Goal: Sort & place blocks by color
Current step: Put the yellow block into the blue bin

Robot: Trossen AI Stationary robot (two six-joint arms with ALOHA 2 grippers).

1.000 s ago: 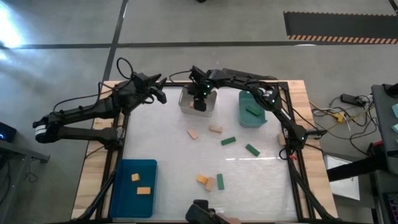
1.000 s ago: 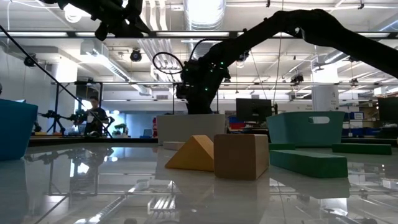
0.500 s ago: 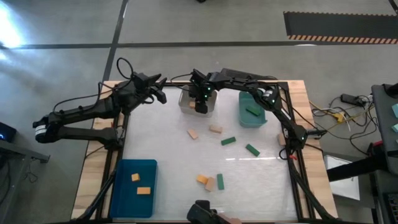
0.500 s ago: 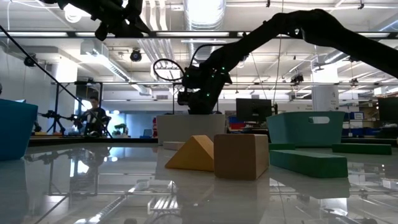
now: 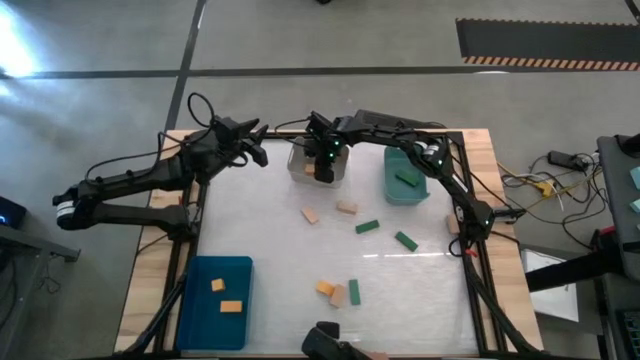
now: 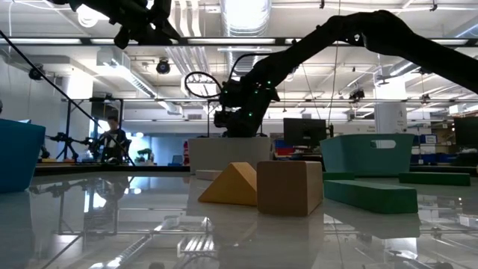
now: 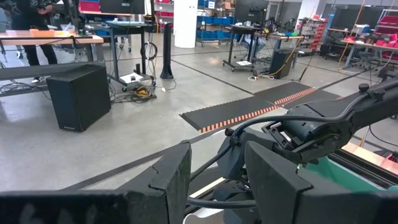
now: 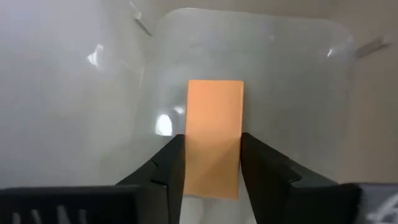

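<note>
Right gripper (image 8: 211, 163) hangs over the clear bin (image 5: 318, 163), jaws pinching a tan block (image 8: 214, 134) that sits squarely between them, bin floor just beyond. Left gripper (image 5: 258, 143) waits at the far left corner, jaws parted, nothing between them.

Score so far, by my read: two orange blocks (image 5: 224, 296) in the blue bin (image 5: 215, 302), one green block (image 5: 407, 179) in the green bin (image 5: 404, 176).

Left on the table, well away from either pair of jaws: three tan blocks (image 5: 346, 207), three green bars (image 5: 367, 227), and an orange wedge (image 5: 324, 289). Roughly half remains.
</note>
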